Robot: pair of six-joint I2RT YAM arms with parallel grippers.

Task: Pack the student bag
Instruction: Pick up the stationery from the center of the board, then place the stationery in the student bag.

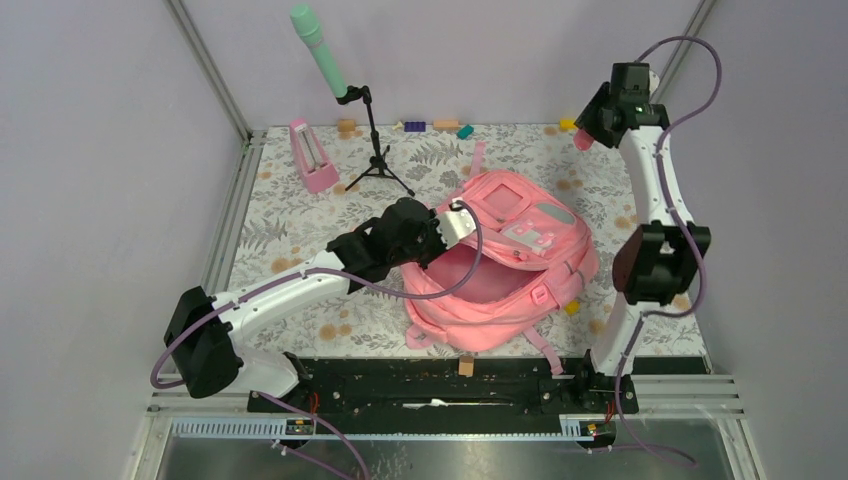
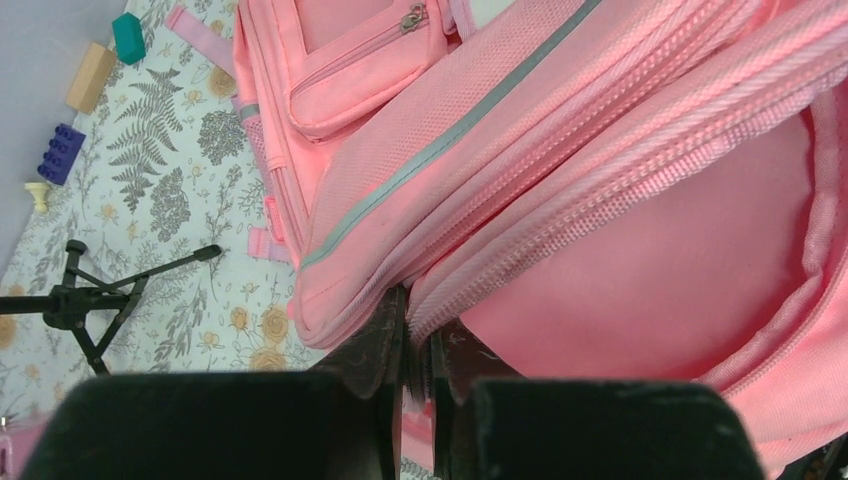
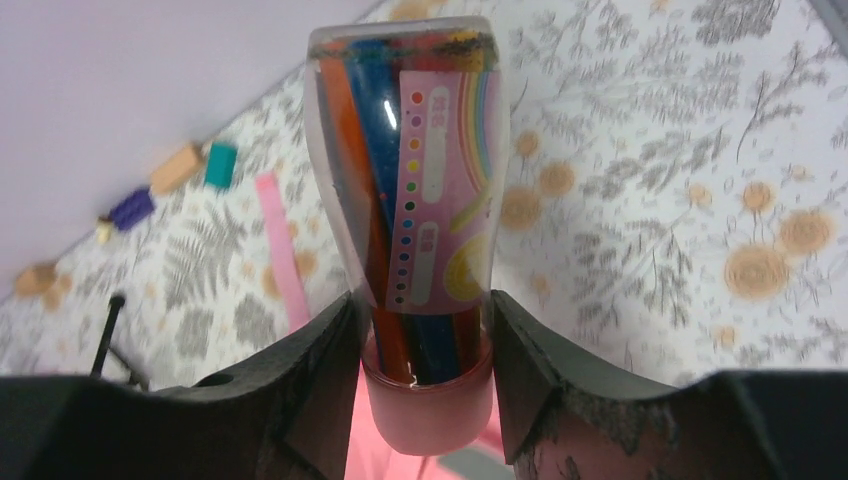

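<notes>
**Item 1: student bag** (image 1: 505, 270). Pink, soft, lying mid-table (image 1: 290, 230) on floral cover, front pockets up. Main compartment unzipped, mouth facing near-left.

**Item 2: left gripper** (image 2: 418, 330). Jaws nearly closed, pinching zip edge of bag's upper flap and holding it up so mouth gapes.

**Item 3: right gripper** (image 3: 425, 330). Raised over far-right corner, well apart from bag. Jaws clamped on clear pencil tube (image 3: 410, 200) w/ pink cap. Coloured sticks inside, pencils or crayons, can't tell.

**Misc.:** metronome (image 1: 314, 155), mic stand (image 1: 378, 150), blocks (image 1: 415, 126) along far edge.

**Step (est.):** tube in hand, not yet in bag.

**Next calls for:** right arm to carry tube to the mouth, angle it lengthwise into compartment and release only once inside. Left to hold flap up so opening doesn't sag shut.
</notes>
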